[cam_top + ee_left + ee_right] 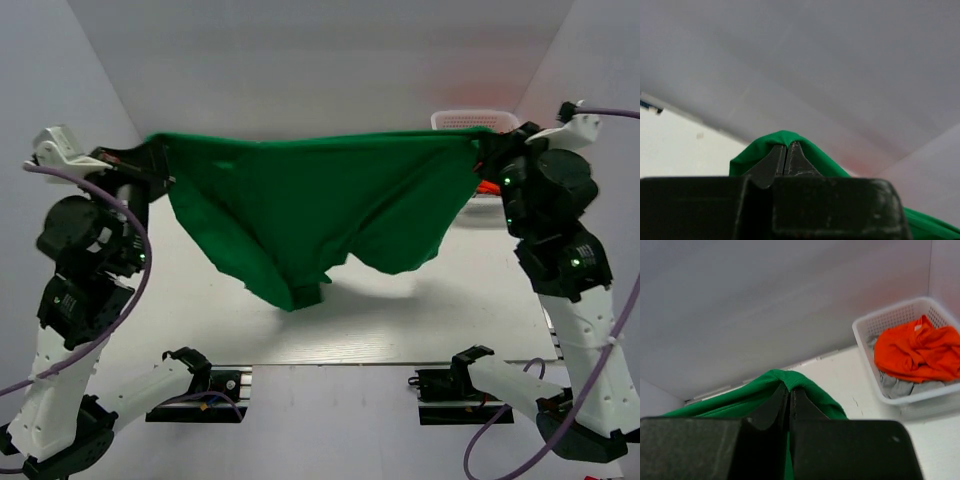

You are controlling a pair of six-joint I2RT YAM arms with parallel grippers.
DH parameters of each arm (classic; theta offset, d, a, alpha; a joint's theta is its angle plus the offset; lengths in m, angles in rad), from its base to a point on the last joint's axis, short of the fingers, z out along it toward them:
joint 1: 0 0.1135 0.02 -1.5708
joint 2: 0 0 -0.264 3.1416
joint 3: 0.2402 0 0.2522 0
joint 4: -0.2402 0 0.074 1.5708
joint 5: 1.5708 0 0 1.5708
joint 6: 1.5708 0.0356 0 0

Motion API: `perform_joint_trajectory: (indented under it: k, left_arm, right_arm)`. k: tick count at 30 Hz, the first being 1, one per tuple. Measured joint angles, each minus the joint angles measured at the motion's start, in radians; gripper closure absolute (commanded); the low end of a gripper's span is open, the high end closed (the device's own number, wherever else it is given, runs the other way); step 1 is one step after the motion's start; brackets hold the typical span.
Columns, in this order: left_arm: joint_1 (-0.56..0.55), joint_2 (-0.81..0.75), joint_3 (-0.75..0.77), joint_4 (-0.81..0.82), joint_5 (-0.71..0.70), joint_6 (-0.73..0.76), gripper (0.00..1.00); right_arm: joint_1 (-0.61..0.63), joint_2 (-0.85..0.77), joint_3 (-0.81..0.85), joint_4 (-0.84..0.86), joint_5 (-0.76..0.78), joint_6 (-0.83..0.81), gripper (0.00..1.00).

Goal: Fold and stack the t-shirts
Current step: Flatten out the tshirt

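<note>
The deep green t-shirt (310, 205) hangs stretched in the air between both arms, its lower part sagging above the table. My left gripper (152, 160) is shut on its left end; the left wrist view shows the cloth (785, 137) draped over the closed jaws (787, 150). My right gripper (482, 150) is shut on its right end; the right wrist view shows green cloth (785, 377) pinched at the tips (790, 390). The bright orange t-shirt (915, 352) lies crumpled in the basket.
A white lattice basket (867, 347) stands at the back right of the table, also seen behind the right arm in the top view (462, 120). Grey cloth (895, 385) lies under the orange shirt. White walls enclose the table (400, 320).
</note>
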Motion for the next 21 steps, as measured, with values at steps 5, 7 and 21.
perform_joint_trajectory:
  k: [5,7,21]
  left_arm:
    - [-0.003,0.021,0.153,0.004,0.031,0.085,1.00]
    - [-0.004,0.020,0.199,0.001,0.070,0.106,1.00]
    - [0.009,0.032,0.588,-0.111,0.405,0.155,1.00]
  right_arm:
    - [0.002,-0.069,0.076,-0.010,-0.035,-0.040,1.00]
    - [0.004,-0.099,0.109,-0.023,-0.062,-0.054,1.00]
    - [0.005,-0.209,0.359,-0.138,-0.283,-0.090,1.00]
